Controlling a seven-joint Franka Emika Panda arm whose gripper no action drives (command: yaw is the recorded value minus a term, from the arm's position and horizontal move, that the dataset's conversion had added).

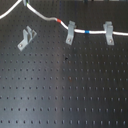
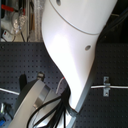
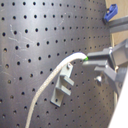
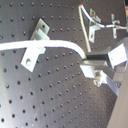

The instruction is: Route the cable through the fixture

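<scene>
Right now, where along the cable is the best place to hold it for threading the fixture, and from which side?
Grip the free stretch of the cable past the red band, away from the clip beside it. Pinch across its thin width from above, because the fixture has prongs that open upward. The gripper appears shut on that stretch.

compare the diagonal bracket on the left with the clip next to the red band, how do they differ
In the first exterior view, the fixture sits diagonally with a long flat foot and two parallel upright prongs; the clip is narrower and stands squarer to the board. The cable runs through the clip, beside its red band, while the fixture holds nothing. Both are grey metal, mounted on the black perforated board.
</scene>
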